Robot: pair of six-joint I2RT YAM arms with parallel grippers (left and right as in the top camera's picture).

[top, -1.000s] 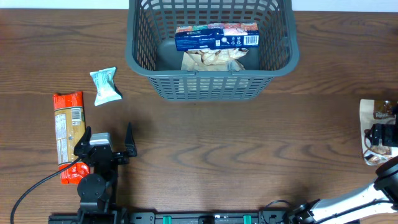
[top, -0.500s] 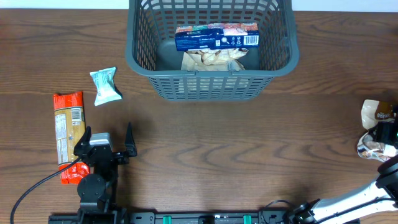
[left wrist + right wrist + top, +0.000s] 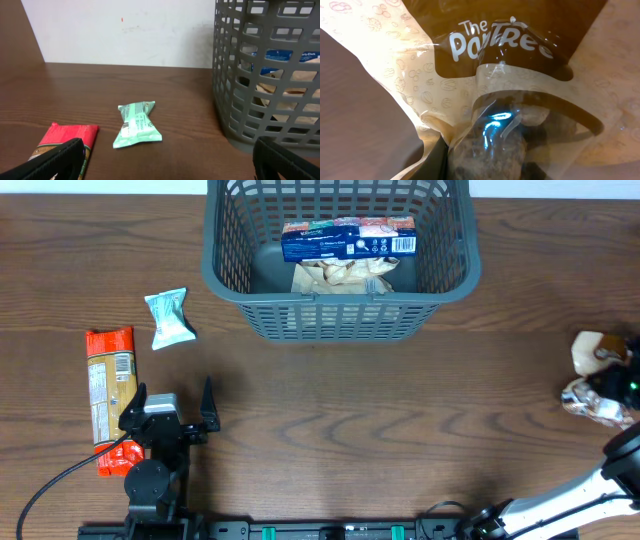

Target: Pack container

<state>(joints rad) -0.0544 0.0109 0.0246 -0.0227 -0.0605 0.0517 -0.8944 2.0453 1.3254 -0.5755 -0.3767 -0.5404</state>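
The container (image 3: pixel 340 320) is a dark grey lattice basket at the back middle of the table; it also fills the right of the left wrist view (image 3: pixel 270 75). Inside it lie a blue box (image 3: pixel 347 240) and a beige packet (image 3: pixel 340 275). At the far right edge my right gripper (image 3: pixel 620 385) is shut on a beige-and-brown snack bag (image 3: pixel 592 350), crumpled around the jaws. That bag (image 3: pixel 495 45) fills the right wrist view and hides most of the fingers. My left gripper (image 3: pixel 172 390) stands open at the lower left, holding nothing.
A small teal packet (image 3: pixel 170 317) lies left of the basket, ahead of the left gripper (image 3: pixel 137 125). A long red packet (image 3: pixel 108 380) lies at the left, partly under that gripper's left finger (image 3: pixel 65 142). A black cable trails off at the lower left.
The right gripper has gone from open to shut on the snack bag, which has crumpled and shifted a little to the left. The left arm has not moved.
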